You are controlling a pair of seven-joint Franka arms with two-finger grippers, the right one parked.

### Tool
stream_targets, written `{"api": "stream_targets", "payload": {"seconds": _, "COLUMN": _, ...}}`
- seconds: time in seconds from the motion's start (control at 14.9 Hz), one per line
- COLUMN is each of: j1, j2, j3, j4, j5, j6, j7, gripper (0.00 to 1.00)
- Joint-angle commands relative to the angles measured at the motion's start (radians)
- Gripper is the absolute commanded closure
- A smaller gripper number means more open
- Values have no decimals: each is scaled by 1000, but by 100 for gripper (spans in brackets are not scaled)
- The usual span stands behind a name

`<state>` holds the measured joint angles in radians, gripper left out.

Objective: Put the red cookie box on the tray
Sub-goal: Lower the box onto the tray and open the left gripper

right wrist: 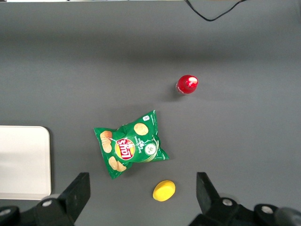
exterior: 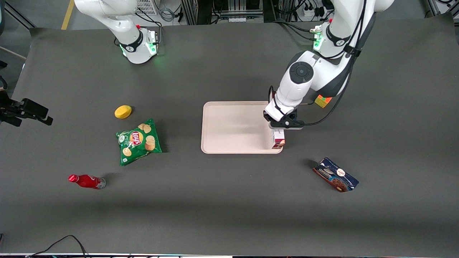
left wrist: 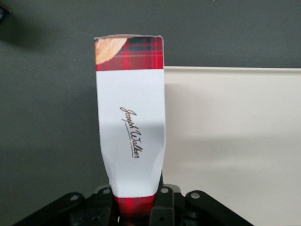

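My left gripper is shut on the red cookie box, a long plaid carton with a white label panel. It holds the box at the tray's edge toward the working arm's end, near the corner closest to the front camera. In the left wrist view my gripper pinches one end of the box. The box reaches out along the rim of the pale pink tray. I cannot tell whether the box touches the tray.
A blue cookie box lies nearer the front camera than the tray. A colourful cube sits by the working arm. A green chips bag, a yellow object and a red bottle lie toward the parked arm's end.
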<state>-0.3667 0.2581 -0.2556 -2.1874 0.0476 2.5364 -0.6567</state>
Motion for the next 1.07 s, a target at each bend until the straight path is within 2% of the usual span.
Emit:
{"api": "stream_targets", "payload": {"seconds": 0.0, "j1": -15, "j2": 32, "j3": 7, "j4": -40, "j5": 67, "j6": 102, "j7": -79, "gripper": 100}}
{"api": "stream_targets", "payload": {"seconds": 0.13, "j1": -17, "j2": 64, "j3": 16, "j4": -40, "j5": 106, "j6": 156, "j7": -96, "gripper": 100}}
{"api": "stream_targets", "payload": {"seconds": 0.67, "j1": -38, "j2": 98, "j3": 39, "j4": -35, "j5": 115, "j6": 182, "j7": -129, "gripper": 99}}
{"api": "stream_targets", "payload": {"seconds": 0.74, "j1": -37, "j2": 98, "j3": 39, "j4": -35, "j5": 115, "j6": 182, "j7": -127, "gripper": 88}}
{"api": "stream_targets", "payload": {"seconds": 0.87, "j1": -38, "j2": 98, "j3": 58, "j4": -32, "j5": 136, "j6": 180, "j7": -126, "gripper": 52}}
{"api": "stream_targets", "payload": {"seconds": 1.01, "j1": -38, "j2": 96, "j3": 65, "j4": -31, "j5": 143, "j6": 177, "j7": -130, "gripper": 27}}
